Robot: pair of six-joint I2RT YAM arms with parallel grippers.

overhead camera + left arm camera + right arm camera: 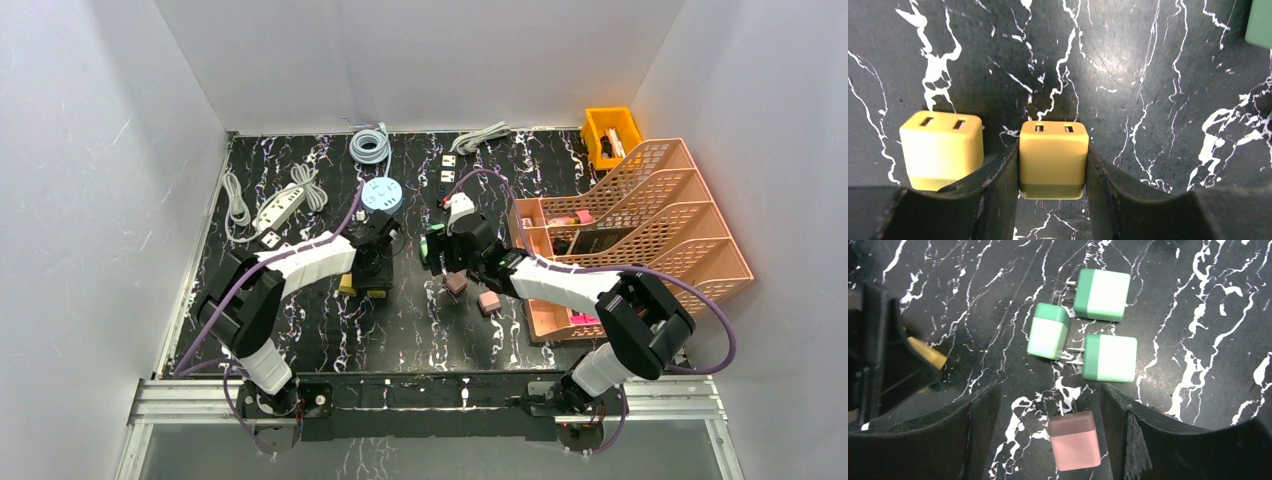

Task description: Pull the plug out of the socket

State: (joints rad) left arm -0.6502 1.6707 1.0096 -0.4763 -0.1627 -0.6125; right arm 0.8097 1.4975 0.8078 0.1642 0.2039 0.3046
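Observation:
My left gripper is shut on a yellow cube plug; both fingers press its sides. Two slots show on its far face and two thin prongs on its near end. A second yellow plug lies loose just to its left. In the top view the left gripper sits mid-table over the yellow plugs. My right gripper is open, and a pink plug lies on the table between its fingers, touching neither. In the top view the right gripper is right of the left one.
Three green-and-white plugs lie just beyond the pink one. Another pink plug lies to the right. A round blue socket, a white power strip and coiled cables are at the back. An orange file rack stands right.

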